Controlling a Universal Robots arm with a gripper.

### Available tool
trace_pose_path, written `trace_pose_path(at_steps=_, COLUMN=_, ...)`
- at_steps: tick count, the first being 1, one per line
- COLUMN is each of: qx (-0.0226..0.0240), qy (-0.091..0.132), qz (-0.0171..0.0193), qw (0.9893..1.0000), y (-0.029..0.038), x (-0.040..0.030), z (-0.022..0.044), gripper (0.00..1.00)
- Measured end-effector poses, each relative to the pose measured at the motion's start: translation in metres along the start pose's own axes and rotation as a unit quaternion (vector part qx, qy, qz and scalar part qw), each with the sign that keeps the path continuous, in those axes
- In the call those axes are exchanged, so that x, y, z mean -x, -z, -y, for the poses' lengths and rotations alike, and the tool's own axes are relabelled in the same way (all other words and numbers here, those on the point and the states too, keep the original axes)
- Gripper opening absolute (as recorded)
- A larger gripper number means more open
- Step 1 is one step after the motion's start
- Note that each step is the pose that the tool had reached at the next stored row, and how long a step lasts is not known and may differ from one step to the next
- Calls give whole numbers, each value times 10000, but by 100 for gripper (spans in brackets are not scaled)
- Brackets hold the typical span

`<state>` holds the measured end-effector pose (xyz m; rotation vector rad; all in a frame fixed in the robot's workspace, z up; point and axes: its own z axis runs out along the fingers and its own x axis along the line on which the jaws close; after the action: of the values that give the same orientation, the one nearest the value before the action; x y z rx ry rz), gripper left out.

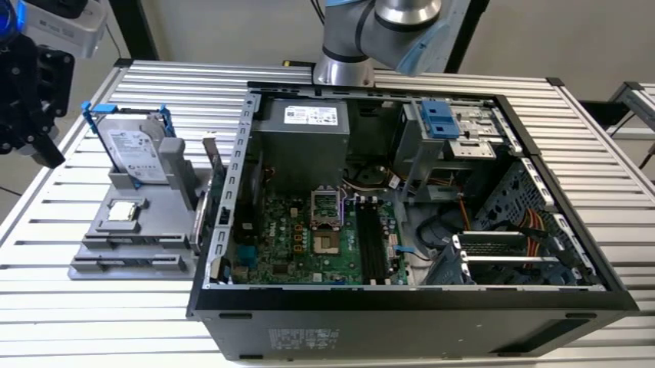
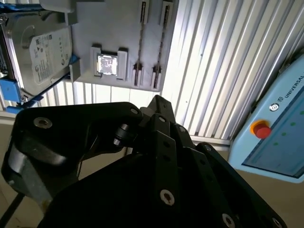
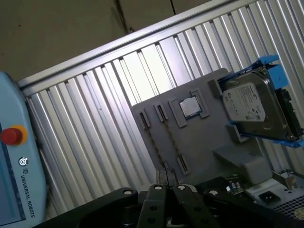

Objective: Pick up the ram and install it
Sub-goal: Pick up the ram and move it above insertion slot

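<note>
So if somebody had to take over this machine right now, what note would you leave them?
Hand: shut, apparently empty, above the table at the exterior view's left, well away from the computer case.
Ram: too thin to pick out for certain. It may stand edge-on in the grey holder, which also carries the hard drive and the CPU chip.
Done: nothing that shows. The motherboard's black slots look unfilled.
Left: the whole job, picking up the ram and installing it.
</note>
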<state>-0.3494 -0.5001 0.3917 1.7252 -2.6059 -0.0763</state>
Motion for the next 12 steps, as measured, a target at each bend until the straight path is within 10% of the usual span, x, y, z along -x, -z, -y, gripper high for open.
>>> trace_pose_path(at_steps=12, qx=-10, qy=461, qz=-16, qw=9989, y=-1, x=0, z=0, gripper=0)
